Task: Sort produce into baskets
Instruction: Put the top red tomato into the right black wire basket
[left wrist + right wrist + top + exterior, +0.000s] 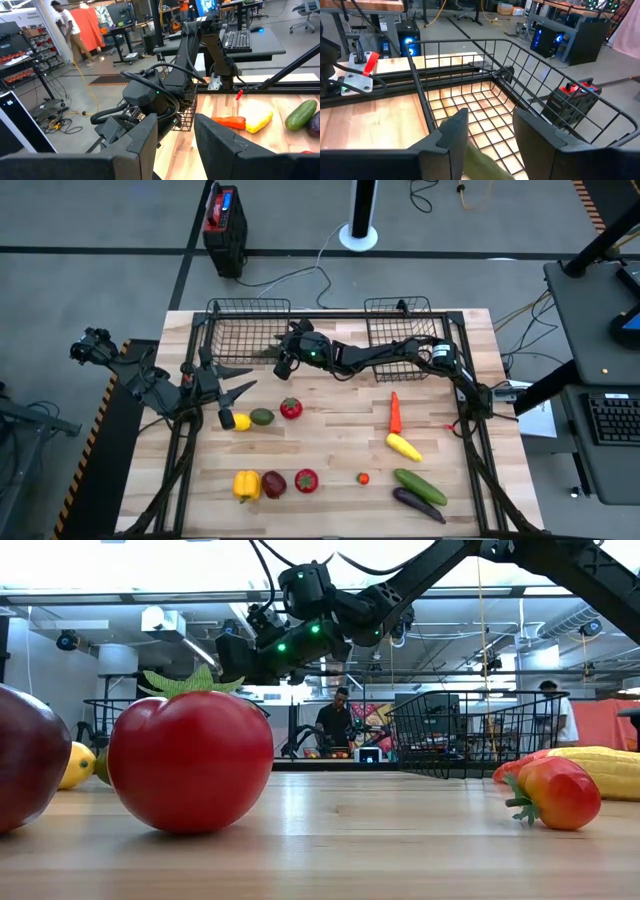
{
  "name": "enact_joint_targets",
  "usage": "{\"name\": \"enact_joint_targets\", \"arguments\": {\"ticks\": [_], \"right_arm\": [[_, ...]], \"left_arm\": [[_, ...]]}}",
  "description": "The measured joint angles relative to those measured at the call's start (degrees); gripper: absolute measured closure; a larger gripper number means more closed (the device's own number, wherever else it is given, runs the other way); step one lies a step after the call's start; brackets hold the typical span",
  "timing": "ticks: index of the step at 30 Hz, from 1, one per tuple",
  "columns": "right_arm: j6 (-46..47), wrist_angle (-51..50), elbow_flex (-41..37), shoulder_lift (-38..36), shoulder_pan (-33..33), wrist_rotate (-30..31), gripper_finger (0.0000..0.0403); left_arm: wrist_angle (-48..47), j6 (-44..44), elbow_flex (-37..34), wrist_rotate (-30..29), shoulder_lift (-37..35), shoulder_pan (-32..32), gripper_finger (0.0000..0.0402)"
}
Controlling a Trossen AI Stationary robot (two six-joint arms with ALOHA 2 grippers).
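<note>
Two black wire baskets stand at the table's far edge, the left basket (245, 328) and the right basket (400, 322). My right gripper (490, 117) reaches level over the left basket's near rim (280, 352), fingers apart. A green produce piece (487, 160) shows low between them, in the basket. My left gripper (238, 392) waits open at the table's left with nothing between its fingers (176, 120). A lemon (241, 421), a tomato (291, 409), a carrot (395, 412), a cucumber (420, 486) and an eggplant (418, 504) lie on the table. The green piece (480, 152) is free of my right gripper, beyond and below its spread fingers, in the left basket. The fingers point level toward the basket's far left corner.
More produce lies near the front edge: a yellow pepper (246, 484), a dark red piece (273, 483), a tomato (306, 479). A red-and-black box (224, 225) stands on the floor beyond the table. People move about in the room behind (338, 720).
</note>
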Motion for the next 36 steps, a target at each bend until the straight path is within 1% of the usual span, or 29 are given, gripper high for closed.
{"name": "enact_joint_targets", "arguments": {"ticks": [12, 14, 17, 21, 23, 27, 31, 34, 36], "right_arm": [[-0.03, -0.32, -0.04, -0.43, 0.0, 0.0, 0.0257], [-0.35, -1.2, -0.07, -1.2, 0.04, 0.0, 0.0259], [-1.62, -5.17, -0.08, -3.53, 0.37, 0.08, 0.0259], [-2.88, -17.5, -0.09, -8.81, 1.02, 0.04, 0.0254], [-2.48, -25.37, -0.09, -12.29, 1.32, 0.01, 0.0255], [0.53, -41.03, -0.07, -19.07, 2.53, -0.03, 0.0261], [4.23, -55.52, -0.09, -24.93, 5.62, -0.03, 0.0266], [6.61, -61.27, -1.4, -28.58, 9.11, 0.55, 0.027], [7.78, -62.03, -3.15, -30.59, 12.02, 2.78, 0.0271]], "left_arm": [[0.01, -0.02, -0.02, 0.0, 0.0, 0.0, 0.0287], [0.01, -0.1, -0.02, 0.0, 0.0, 0.0, 0.0287], [-0.08, -0.98, -0.02, 0.02, 0.0, 0.0, 0.0287], [-2.52, -4.72, -0.02, 0.1, 0.0, 0.02, 0.0287], [-4.57, -7.53, -0.09, 0.1, 0.18, 0.02, 0.0287], [-8.13, -13.09, -0.09, 0.5, 1.51, 0.02, 0.0287], [-8.19, -15.3, -0.09, 3.11, 4.04, 0.01, 0.0287], [-8.04, -16.98, -0.09, 4.31, 6.69, 0.0, 0.0287], [-7.76, -18.68, -0.09, 4.37, 8.65, 0.0, 0.0287]]}}
